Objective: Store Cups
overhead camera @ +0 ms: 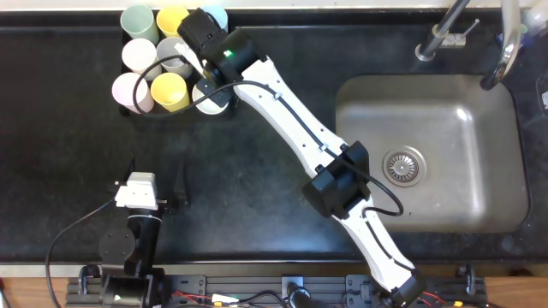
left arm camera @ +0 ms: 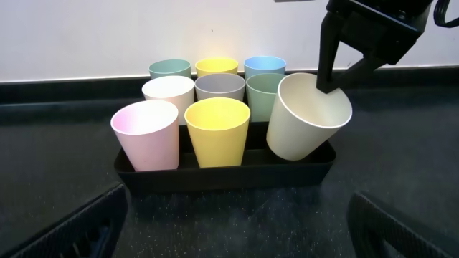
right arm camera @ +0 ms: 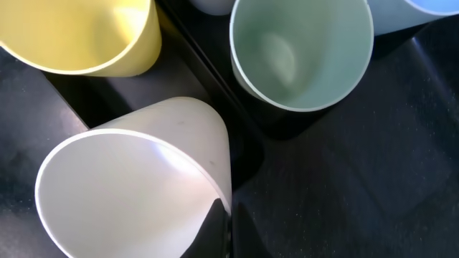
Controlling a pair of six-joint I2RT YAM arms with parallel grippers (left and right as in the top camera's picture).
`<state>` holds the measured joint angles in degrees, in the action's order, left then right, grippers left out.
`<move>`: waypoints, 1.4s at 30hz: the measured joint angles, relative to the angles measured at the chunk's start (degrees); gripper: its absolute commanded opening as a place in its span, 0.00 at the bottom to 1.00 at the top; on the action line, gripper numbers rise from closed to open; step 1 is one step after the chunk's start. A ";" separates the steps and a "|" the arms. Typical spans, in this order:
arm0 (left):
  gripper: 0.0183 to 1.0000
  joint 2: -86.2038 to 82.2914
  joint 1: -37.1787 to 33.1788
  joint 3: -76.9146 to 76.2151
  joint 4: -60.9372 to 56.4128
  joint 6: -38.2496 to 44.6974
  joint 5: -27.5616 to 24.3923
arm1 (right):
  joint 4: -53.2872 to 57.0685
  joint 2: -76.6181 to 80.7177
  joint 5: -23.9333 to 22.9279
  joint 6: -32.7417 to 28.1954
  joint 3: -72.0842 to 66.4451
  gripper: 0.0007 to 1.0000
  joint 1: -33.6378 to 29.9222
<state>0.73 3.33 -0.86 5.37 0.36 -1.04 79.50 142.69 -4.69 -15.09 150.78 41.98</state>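
A cream cup [left arm camera: 308,118] hangs tilted at the one open corner of a black tray [left arm camera: 222,178], its base dipped behind the tray wall, just beside a yellow cup [left arm camera: 217,129] and in front of a pale green cup [left arm camera: 262,93]. The right gripper [left arm camera: 336,82] pinches its rim, one finger inside and one outside, which likely explains the lean. The left gripper [left arm camera: 233,233] sits spread wide and empty over the dark counter [left arm camera: 401,150], well apart, apparently leaving the placement to its partner.
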 measured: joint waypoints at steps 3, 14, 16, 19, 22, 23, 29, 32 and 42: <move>1.00 0.00 0.00 0.00 0.00 0.00 0.00 | 0.04 0.63 0.02 -0.15 0.00 0.04 -0.04; 1.00 0.00 0.00 0.00 0.00 0.00 0.00 | 0.00 2.78 -0.02 -0.24 0.00 0.04 -0.26; 1.00 0.00 0.00 0.00 0.00 0.00 0.00 | 0.04 2.78 0.00 -0.20 0.00 0.39 -0.33; 1.00 0.00 0.00 0.00 0.00 0.00 0.00 | 0.00 2.89 0.02 -0.42 0.00 1.00 -0.31; 1.00 0.00 0.00 0.00 0.00 0.00 0.00 | -0.02 2.99 0.02 -0.57 0.00 1.00 -0.31; 1.00 0.00 0.00 0.00 0.00 0.00 0.00 | -0.04 3.04 0.04 -0.70 0.00 1.00 -0.33; 1.00 0.00 0.00 0.00 0.00 0.00 0.00 | -1.20 3.08 -0.87 0.92 0.26 1.00 -0.39; 1.00 0.00 0.00 0.00 0.00 0.00 0.00 | -1.97 3.08 -1.53 2.89 1.95 1.00 -0.92; 1.00 0.00 0.00 0.00 0.00 0.00 0.00 | 2.99 -0.39 -4.70 12.74 18.88 1.00 -9.60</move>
<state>0.73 3.33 -0.86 5.37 0.36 -1.04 82.50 142.30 -9.39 -2.35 169.66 32.38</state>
